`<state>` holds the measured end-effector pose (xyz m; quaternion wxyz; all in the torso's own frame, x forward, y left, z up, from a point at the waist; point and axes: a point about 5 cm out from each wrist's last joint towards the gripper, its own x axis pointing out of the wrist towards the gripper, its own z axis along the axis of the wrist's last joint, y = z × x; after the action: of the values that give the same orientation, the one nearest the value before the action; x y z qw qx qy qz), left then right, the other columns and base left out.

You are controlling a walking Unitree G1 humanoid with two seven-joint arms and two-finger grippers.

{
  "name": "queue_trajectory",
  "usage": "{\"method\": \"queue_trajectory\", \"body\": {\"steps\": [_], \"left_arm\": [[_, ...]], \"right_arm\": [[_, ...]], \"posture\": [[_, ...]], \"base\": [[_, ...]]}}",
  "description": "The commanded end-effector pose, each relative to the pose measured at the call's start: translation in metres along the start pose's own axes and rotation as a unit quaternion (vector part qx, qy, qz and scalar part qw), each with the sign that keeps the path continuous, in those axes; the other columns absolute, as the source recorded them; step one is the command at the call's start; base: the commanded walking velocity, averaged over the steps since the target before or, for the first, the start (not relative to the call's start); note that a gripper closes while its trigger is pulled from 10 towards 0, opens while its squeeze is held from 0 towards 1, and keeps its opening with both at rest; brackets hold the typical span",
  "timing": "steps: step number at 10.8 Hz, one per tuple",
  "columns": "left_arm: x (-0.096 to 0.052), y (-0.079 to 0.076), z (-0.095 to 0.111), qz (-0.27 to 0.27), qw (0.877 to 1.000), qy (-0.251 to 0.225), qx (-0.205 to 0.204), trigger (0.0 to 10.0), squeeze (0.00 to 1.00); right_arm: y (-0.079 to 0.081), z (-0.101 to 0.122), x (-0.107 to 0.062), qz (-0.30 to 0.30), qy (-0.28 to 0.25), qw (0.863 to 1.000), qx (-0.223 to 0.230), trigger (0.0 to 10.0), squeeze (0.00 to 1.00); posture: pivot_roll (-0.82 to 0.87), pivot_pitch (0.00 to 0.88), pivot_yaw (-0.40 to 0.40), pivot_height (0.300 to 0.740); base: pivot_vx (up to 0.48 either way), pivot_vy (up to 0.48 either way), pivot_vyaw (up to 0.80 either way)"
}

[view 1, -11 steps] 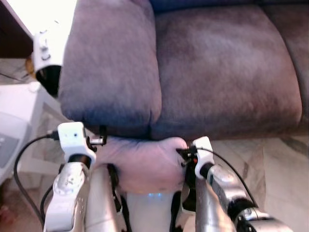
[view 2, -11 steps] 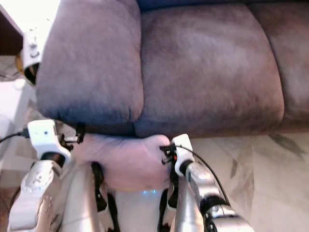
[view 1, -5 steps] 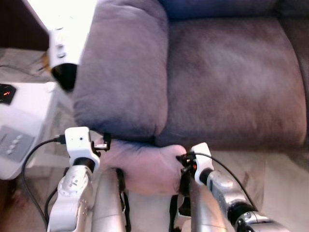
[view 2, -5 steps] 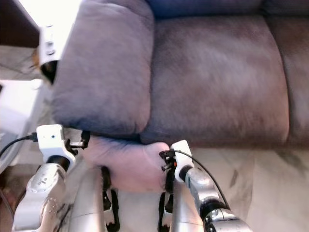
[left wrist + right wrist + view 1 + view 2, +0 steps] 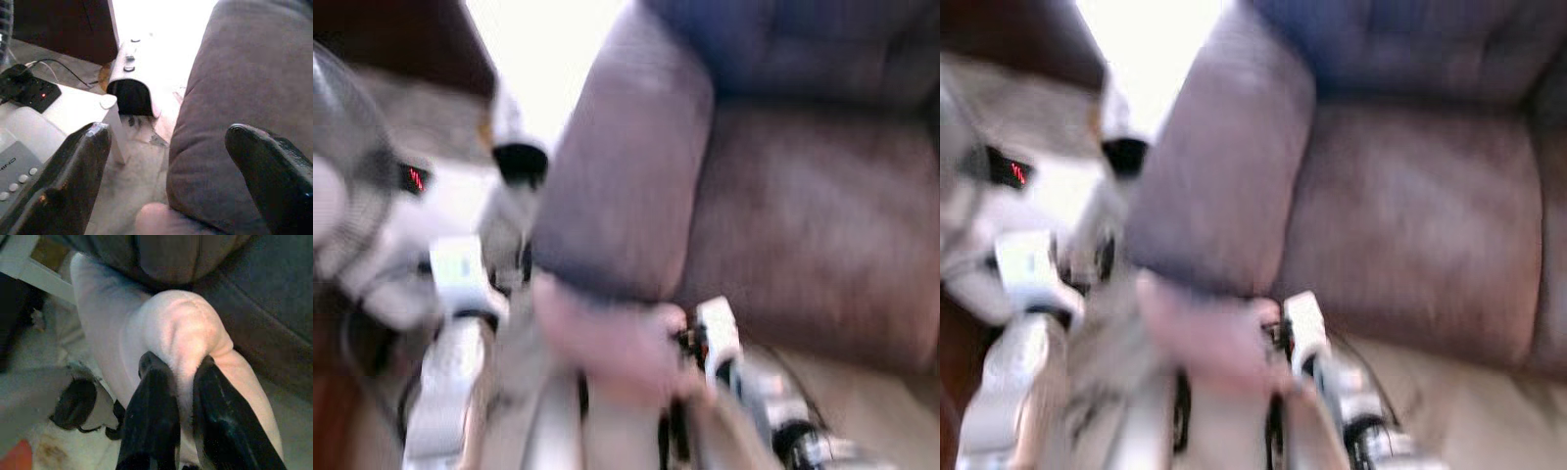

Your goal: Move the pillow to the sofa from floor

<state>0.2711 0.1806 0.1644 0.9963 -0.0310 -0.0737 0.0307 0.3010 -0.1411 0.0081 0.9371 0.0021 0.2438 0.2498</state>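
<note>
Both silver arms reach forward below the grey plush sofa [image 5: 783,225]. The right gripper [image 5: 183,396] has its jaws pinched tight on a bulging corner of the soft pale pink pillow [image 5: 161,338], held just under the sofa's rounded armrest. The left gripper [image 5: 171,186] has its jaws spread wide, empty, facing that armrest.

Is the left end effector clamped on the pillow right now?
No. In the left wrist view the left end effector has its fingers spread wide, with the pink pillow below them, untouched.
</note>
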Motion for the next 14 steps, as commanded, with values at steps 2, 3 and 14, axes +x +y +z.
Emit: {"method": "queue_trajectory", "body": {"steps": [2,3,14], "left_arm": [[-0.004,0.005,-0.004,0.009,1.000,0.007,0.000,10.0,0.00],[-0.003,0.006,-0.004,0.009,1.000,0.006,0.001,10.0,0.00],[0.012,0.004,0.002,0.008,1.000,-0.019,0.003,10.0,0.00]], "right_arm": [[-0.004,0.044,0.004,-0.002,-0.102,0.994,-0.026,10.0,0.00],[-0.005,0.045,0.004,-0.004,-0.103,0.994,-0.024,10.0,0.00],[-0.010,0.060,0.005,-0.022,-0.124,0.992,-0.022,10.0,0.00]], "posture": [[0.24,0.332,-0.023,0.740],[0.24,0.327,-0.023,0.740],[0.23,0.243,-0.029,0.740]], "base": [[0.000,0.000,0.00],[0.000,0.000,0.00],[-0.080,0.000,0.00]]}}
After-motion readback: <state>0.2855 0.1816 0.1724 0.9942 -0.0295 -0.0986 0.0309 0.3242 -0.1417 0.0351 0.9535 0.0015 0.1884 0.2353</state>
